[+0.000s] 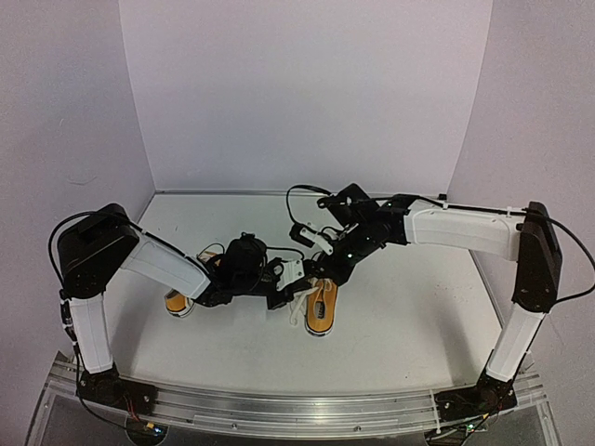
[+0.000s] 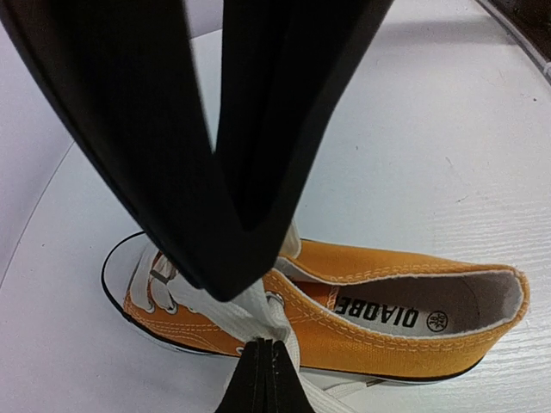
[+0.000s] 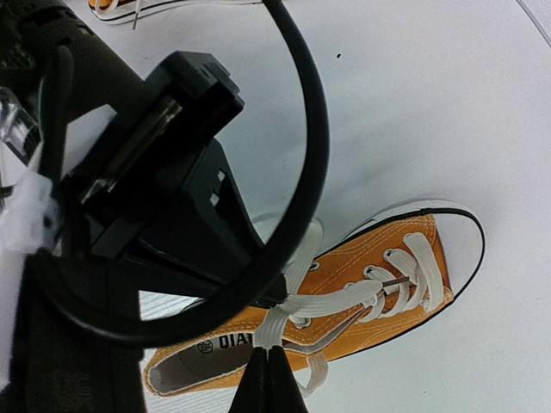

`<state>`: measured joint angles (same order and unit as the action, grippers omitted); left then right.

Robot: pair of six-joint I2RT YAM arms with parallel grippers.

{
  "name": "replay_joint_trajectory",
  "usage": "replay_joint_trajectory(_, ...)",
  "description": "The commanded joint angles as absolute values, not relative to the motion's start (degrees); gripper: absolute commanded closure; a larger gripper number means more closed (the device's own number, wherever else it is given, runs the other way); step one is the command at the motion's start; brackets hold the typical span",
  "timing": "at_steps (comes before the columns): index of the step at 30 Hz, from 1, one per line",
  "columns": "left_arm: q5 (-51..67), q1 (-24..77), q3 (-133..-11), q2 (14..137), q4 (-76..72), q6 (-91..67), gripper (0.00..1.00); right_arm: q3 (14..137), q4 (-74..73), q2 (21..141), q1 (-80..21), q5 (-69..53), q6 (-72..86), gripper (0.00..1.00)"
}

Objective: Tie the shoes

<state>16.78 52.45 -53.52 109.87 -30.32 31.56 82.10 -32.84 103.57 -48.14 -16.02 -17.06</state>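
One orange-yellow shoe (image 1: 322,310) lies on the table between both arms, toe toward the back wall. It also shows in the left wrist view (image 2: 387,331) and the right wrist view (image 3: 392,275). My left gripper (image 2: 263,357) is shut on a white lace (image 2: 245,314) just above the shoe's eyelets. My right gripper (image 3: 269,366) is shut on another white lace strand (image 3: 280,323) over the shoe's opening. The two grippers (image 1: 296,279) (image 1: 323,268) meet closely above this shoe. The second shoe (image 1: 177,302) lies to the left, mostly hidden under my left arm.
The white table (image 1: 409,316) is enclosed by pale walls at the back and sides. A black cable (image 3: 306,129) loops across the right wrist view. The second shoe's sole edge (image 3: 146,7) shows at the top of that view.
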Motion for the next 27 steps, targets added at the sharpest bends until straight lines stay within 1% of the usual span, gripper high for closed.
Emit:
replay_joint_trajectory(1, 16.74, 52.47, -55.51, 111.05, -35.49, 33.68, 1.00, 81.81, -31.90, 100.87, -48.06, -16.93, -17.75, 1.00)
replay_joint_trajectory(5, 21.84, 52.56, -53.46, 110.13, -38.11, 36.32, 1.00, 82.25, -31.99, 101.29, -47.90, -16.00, -18.17, 1.00)
replay_joint_trajectory(11, 17.77, 52.39, -53.88, 110.23, -39.24, 36.57, 1.00, 81.75, -32.02, 100.78, -47.89, -17.23, -18.43, 1.00)
replay_joint_trajectory(14, 19.71, 52.41, -53.94, 110.61, -39.56, 37.74, 1.00, 81.57, -32.04, 100.34, -47.72, -16.88, -18.67, 1.00)
replay_joint_trajectory(17, 22.26, 52.43, -52.35, 110.12, -43.11, 38.16, 1.00, 81.18, -32.08, 99.89, -47.39, -16.68, -19.03, 1.00)
replay_joint_trajectory(22, 28.43, 52.52, -52.54, 109.05, -39.18, 41.45, 1.00, 81.18, -32.07, 99.72, -46.01, -16.67, -19.79, 1.00)
replay_joint_trajectory(24, 29.85, 52.56, -53.43, 108.85, -35.84, 42.15, 1.00, 81.41, -32.07, 99.90, -45.78, -16.78, -20.06, 1.00)
replay_joint_trajectory(27, 30.99, 52.57, -53.80, 108.71, -35.49, 42.21, 1.00, 81.48, -32.08, 100.43, -45.61, -16.93, -20.30, 1.00)
